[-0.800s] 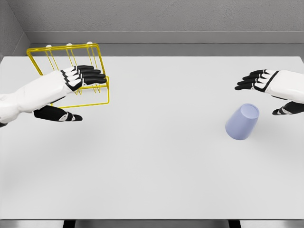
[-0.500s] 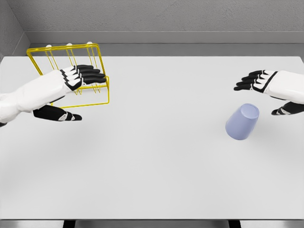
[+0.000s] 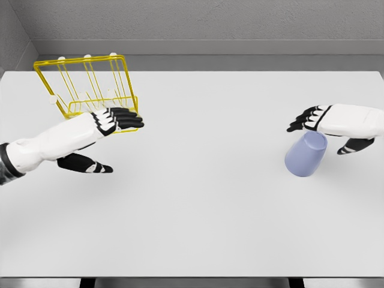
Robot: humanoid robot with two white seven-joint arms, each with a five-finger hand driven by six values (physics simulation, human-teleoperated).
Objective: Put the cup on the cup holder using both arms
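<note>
A pale blue cup (image 3: 305, 155) stands upside down on the white table (image 3: 198, 210) at the right, its base pointing up. My right hand (image 3: 327, 132) hovers just above and behind the cup, fingers spread and thumb on the cup's right side, holding nothing. A yellow wire cup holder (image 3: 87, 85) with white-tipped pegs stands at the back left. My left hand (image 3: 111, 137) is open in front of the holder's lower right corner, fingers stretched to the right and thumb below.
A grey wall (image 3: 198, 24) runs behind the table's far edge. The table's near edge crosses the bottom of the view.
My right hand has dropped and moved in over the cup. My left hand has come down and to the right, off the holder's front toward its lower corner.
</note>
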